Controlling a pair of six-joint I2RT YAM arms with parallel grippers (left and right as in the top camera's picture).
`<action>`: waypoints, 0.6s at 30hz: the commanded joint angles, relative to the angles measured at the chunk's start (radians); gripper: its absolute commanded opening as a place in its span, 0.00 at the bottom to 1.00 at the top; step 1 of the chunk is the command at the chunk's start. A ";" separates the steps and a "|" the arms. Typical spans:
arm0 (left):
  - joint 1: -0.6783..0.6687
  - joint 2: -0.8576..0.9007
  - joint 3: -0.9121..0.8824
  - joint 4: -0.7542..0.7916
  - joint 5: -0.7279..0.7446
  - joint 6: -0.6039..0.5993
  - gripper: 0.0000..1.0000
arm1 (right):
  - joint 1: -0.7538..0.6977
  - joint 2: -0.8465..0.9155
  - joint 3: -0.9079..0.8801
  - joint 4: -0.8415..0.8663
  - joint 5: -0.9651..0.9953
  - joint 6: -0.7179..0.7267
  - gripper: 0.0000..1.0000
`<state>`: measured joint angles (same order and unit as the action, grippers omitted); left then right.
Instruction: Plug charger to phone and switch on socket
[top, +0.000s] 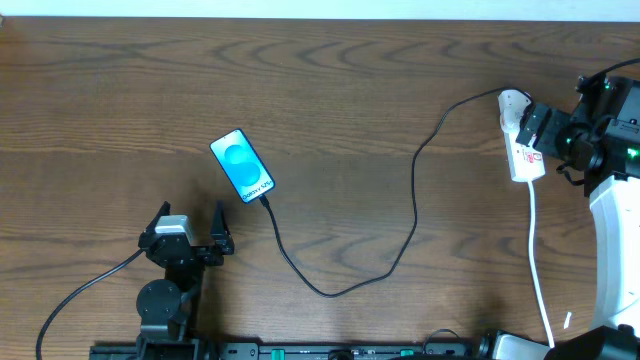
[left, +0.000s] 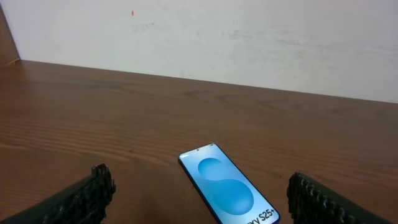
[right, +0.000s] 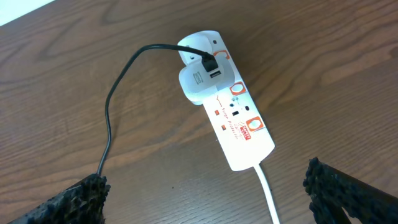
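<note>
Right claw (right: 204, 177) spread wide and empty, hanging well above the socket (right: 236, 118), poised, I judge, to switch it on. From there the charger (top: 415, 200) runs across the table (top: 340, 90) to the phone (top: 241, 165), seemingly plugged in. Near the phone my left claw (top: 191, 212) gapes empty.

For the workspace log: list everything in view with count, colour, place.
phone: one, blue screen, black edges, flat at left-centre of table
charger: one, black, from the phone's lower end to the adapter
socket: one, white with red marks, right side of table
adapter: one, white, on the socket's far end
white cord: one, white, from socket toward near edge
table: one, brown, underneath all
left tool: one, black, open, short of the phone
right tool: one, black, open, above the socket
</note>
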<state>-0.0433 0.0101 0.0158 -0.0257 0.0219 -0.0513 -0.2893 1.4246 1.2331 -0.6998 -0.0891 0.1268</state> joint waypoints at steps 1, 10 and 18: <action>-0.003 -0.005 -0.012 -0.048 -0.019 0.010 0.91 | 0.002 -0.005 -0.006 -0.004 0.008 0.015 0.99; -0.003 -0.005 -0.012 -0.048 -0.019 0.010 0.91 | 0.002 -0.006 -0.007 -0.022 0.008 0.015 0.99; -0.003 -0.005 -0.012 -0.048 -0.019 0.010 0.91 | 0.009 -0.113 -0.126 0.100 0.009 0.014 0.99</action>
<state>-0.0433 0.0101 0.0158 -0.0261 0.0231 -0.0513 -0.2893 1.3952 1.1896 -0.6605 -0.0887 0.1268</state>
